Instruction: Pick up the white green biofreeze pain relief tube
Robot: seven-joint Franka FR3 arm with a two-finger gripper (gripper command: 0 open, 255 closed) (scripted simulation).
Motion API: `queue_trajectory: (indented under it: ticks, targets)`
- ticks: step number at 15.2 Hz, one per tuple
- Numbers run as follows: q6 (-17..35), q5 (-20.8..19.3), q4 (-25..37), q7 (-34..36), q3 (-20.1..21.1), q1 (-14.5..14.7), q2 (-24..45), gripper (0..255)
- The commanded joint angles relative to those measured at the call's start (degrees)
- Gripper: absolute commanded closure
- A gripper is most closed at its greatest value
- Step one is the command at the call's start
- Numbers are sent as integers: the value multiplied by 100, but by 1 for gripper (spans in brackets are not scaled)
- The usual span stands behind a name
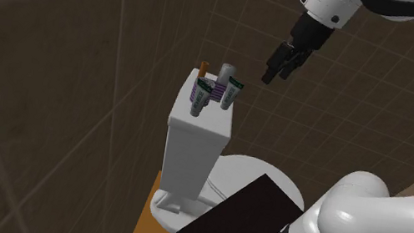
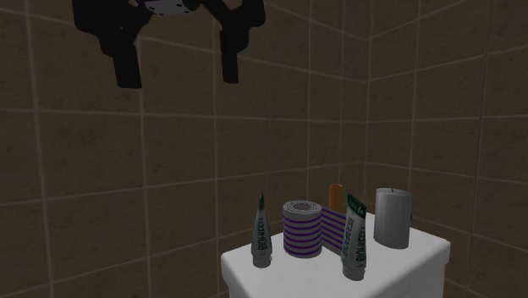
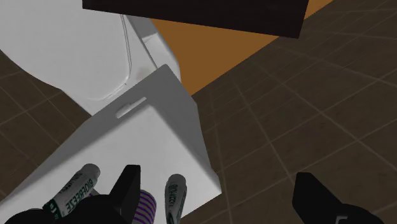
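Two white and green Biofreeze tubes stand cap-down on the white toilet tank lid (image 2: 398, 264): one (image 2: 262, 232) at the second exterior view's left, one (image 2: 354, 239) nearer its right. The shoulder view shows them as a front tube (image 1: 198, 102) and a back tube (image 1: 232, 92). My black gripper (image 1: 277, 70) hangs open well above the tank, off toward the shoulder view's right. In the second exterior view the gripper (image 2: 178, 61) is high above the tubes. Through the wrist camera one tube lies outside the left finger (image 3: 128, 184); the other shows in the gap between the fingers.
A purple-striped roll (image 2: 303, 229), an orange item (image 2: 336, 195) and a grey cylinder (image 2: 393, 217) share the lid with the tubes. The toilet seat (image 3: 57, 51) is below, the black stand (image 1: 231, 225) beside it. Brown tiled walls (image 2: 440, 127) close in behind.
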Motion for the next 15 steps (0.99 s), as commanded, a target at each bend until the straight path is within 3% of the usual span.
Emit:
queue_trajectory:
  ticks: [1,15]
  targets:
    - [0,0,0,0,0,0,0,0]
    - [1329,138,975,370,-102,-301,3070,0]
